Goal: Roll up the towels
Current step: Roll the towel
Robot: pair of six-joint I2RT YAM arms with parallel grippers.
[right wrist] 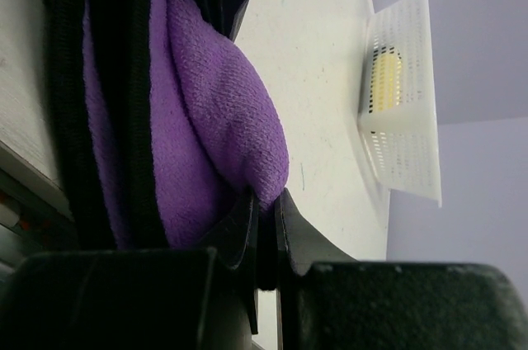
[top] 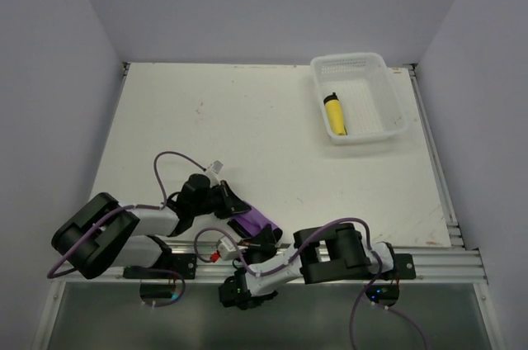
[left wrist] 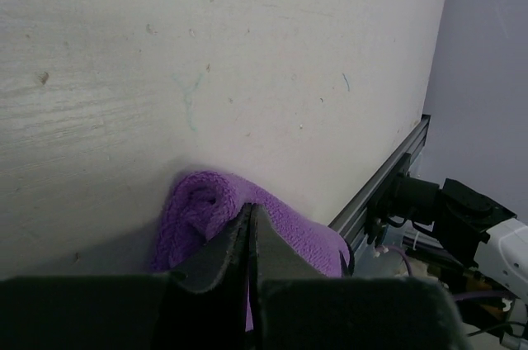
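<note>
The purple towel lies bunched and partly rolled at the table's near edge, between both grippers. My left gripper comes at it from the left. In the left wrist view its jaws are pressed together on the purple towel, with a sliver of cloth between them. My right gripper reaches in from the near side and is shut on the rounded end of the purple towel, whose black edging runs beside it. The yellow bottle lies in the basket.
The white perforated basket stands at the far right of the table and shows side-on as the basket in the right wrist view. A metal rail runs along the near edge. Grey walls close in both sides.
</note>
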